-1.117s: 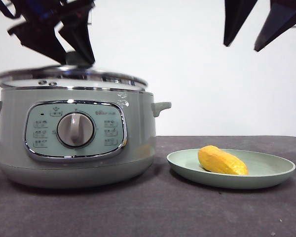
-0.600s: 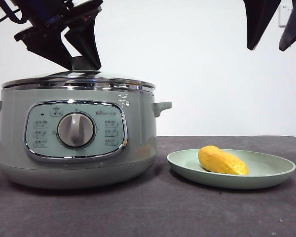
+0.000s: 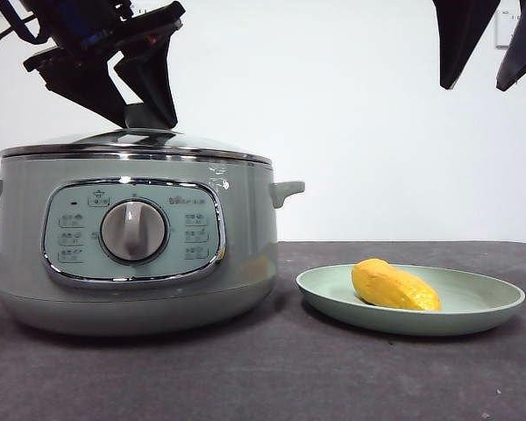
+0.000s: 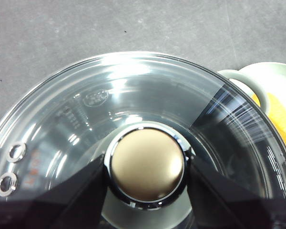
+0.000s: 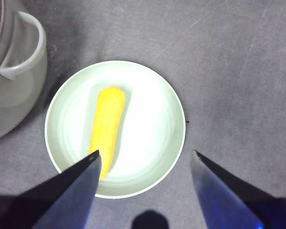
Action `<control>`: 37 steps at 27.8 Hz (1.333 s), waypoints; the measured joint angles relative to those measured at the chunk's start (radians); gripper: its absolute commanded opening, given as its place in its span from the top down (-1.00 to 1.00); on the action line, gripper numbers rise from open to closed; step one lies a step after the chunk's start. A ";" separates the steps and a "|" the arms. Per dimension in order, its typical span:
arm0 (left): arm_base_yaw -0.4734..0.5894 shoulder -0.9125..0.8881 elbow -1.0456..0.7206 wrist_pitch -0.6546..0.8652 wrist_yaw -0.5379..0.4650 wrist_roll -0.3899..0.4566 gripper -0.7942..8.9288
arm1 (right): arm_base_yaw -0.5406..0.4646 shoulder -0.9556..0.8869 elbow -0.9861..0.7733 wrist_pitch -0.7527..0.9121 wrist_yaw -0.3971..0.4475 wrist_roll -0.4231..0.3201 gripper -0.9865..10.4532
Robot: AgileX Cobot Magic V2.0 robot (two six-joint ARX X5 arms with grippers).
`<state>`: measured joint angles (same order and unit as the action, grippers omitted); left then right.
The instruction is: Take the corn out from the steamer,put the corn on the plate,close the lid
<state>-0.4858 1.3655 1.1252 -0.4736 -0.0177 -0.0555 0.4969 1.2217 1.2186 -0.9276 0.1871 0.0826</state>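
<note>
- The table is dark grey and carries everything here
- The steamer stands on the left of the table, its dial and control panel facing the near side; one small side handle points right toward the plate
- The lid sits level on the steamer's rim; from the left wrist view its glass fills most of the picture, with two small metal eyelets near its edge
- The plate lies on the table right of the steamer, near it but not touching
- The left gripper reaches down from the upper left onto the lid's knob; its two jaws sit against the knob's opposite sides, clamped on it
- The right gripper hangs high over the plate, well clear of it, jaws spread wide with nothing between them; in the front view it shows as two dark tips at the top right corner
- The corn lies on its side in the plate, on the plate's left half, one end toward the steamer; in the right wrist view it rests inside the plate's rim
</note>
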 measured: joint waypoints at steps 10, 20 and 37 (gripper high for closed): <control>-0.005 -0.164 0.001 -0.075 -0.006 0.003 -0.02 | 0.000 -0.078 0.000 0.015 -0.002 -0.013 0.28; -0.029 -0.597 -0.124 -0.174 -0.163 0.019 0.85 | 0.001 -0.573 -0.320 0.332 -0.004 -0.019 0.84; -0.034 -1.009 -0.593 0.019 -0.190 0.021 0.84 | 0.001 -0.860 -0.727 0.526 0.001 0.106 0.83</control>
<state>-0.5194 0.3561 0.5323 -0.4549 -0.2077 -0.0345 0.4980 0.3614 0.4915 -0.4011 0.1879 0.1883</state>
